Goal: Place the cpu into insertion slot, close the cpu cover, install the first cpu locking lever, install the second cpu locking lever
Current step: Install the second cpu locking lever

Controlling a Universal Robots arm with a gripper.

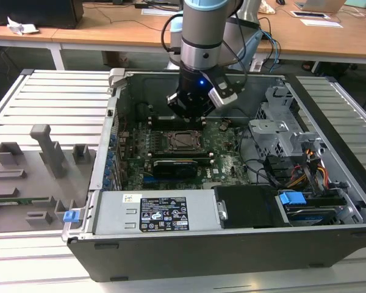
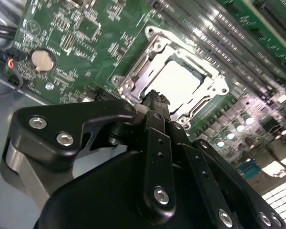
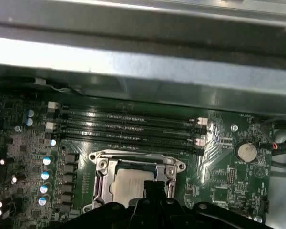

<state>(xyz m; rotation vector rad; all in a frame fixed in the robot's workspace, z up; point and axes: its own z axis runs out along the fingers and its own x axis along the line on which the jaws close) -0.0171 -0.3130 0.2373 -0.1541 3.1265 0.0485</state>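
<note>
Fingers (image 2: 155, 98) seem closed together with nothing between them, just above the socket edge. Cpu (image 2: 178, 83) lies in the slot (image 1: 184, 140) on the motherboard (image 1: 222, 160), framed by the cover (image 3: 101, 179) lying flat around it, inside the open case (image 1: 329, 229).

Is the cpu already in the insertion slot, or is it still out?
In. The cpu lies flat inside the insertion slot, framed by the metal cpu cover.
</note>
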